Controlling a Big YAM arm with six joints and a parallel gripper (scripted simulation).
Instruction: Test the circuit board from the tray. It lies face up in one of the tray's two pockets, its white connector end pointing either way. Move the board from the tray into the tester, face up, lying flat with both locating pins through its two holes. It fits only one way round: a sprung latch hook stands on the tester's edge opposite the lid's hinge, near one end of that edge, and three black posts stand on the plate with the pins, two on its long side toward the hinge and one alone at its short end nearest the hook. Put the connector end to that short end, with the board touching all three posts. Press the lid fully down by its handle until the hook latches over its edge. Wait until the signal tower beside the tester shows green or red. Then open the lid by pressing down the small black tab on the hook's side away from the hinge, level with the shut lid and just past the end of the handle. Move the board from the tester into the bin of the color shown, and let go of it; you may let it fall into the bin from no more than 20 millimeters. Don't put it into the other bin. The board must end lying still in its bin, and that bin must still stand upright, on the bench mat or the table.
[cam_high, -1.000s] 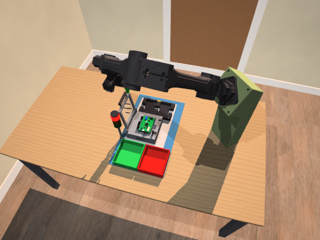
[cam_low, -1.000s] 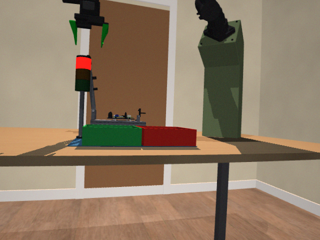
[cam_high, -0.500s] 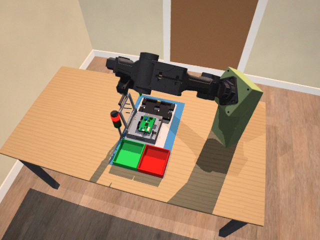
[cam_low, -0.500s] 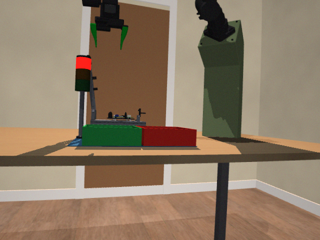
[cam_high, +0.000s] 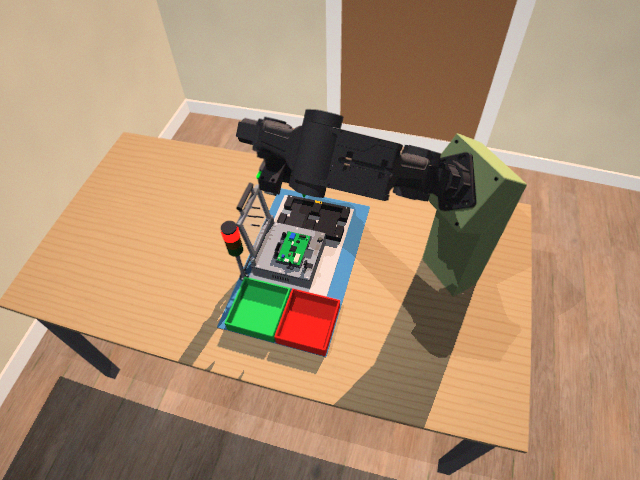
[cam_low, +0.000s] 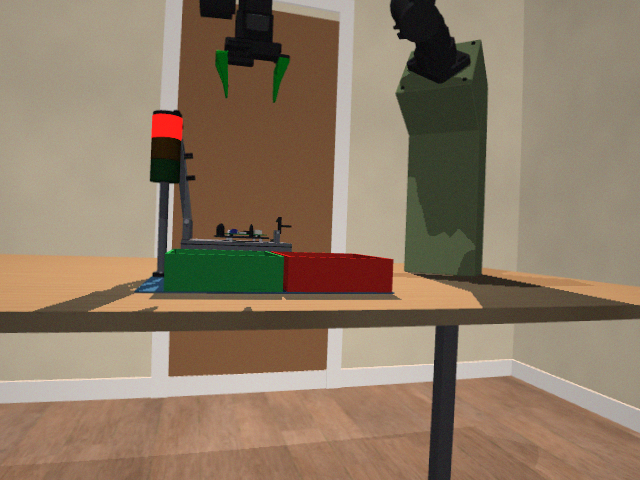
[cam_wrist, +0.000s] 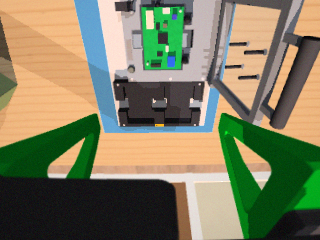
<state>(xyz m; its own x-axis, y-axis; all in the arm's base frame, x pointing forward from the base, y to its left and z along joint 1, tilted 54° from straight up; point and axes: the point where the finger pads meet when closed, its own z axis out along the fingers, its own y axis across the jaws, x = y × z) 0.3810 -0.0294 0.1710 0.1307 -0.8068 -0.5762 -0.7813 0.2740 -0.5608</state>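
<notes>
1. The circuit board (cam_high: 294, 247) is seen lying face up on the tester (cam_high: 268, 258), in the centre of the top view and at the top centre of the wrist view; the tray (cam_high: 316, 212) behind it appears to have both pockets vacant.
2. The lid (cam_high: 254, 219) is raised on its hinge, standing up at the left side of the tester in the top view, with its dark handle (cam_wrist: 295, 80) shown at the right edge of the wrist view.
3. The signal tower (cam_low: 165, 145), left of centre in the exterior view, is lit red at its top segment; the lower segments are dark.
4. From this it is judged that loading, lid pressing, the wait for the result and the release of the latch are already done.
5. The gripper (cam_low: 249, 82) is held high above the worktop (cam_high: 103, 242), near the top of the exterior view; its green fingers are spread wide, and nothing is held between them.
6. What is left, as judged from the views: the board has to be gripped, lifted off the locating pins, and carried to the red bin (cam_high: 308, 321).
7. The red bin is seen in the lower centre of the top view, touching the green bin (cam_high: 256, 308) on its left; both stand upright on the blue bench mat (cam_high: 356, 242).
8. The board must be released only low over the red bin, and the green bin must be avoided.
</notes>
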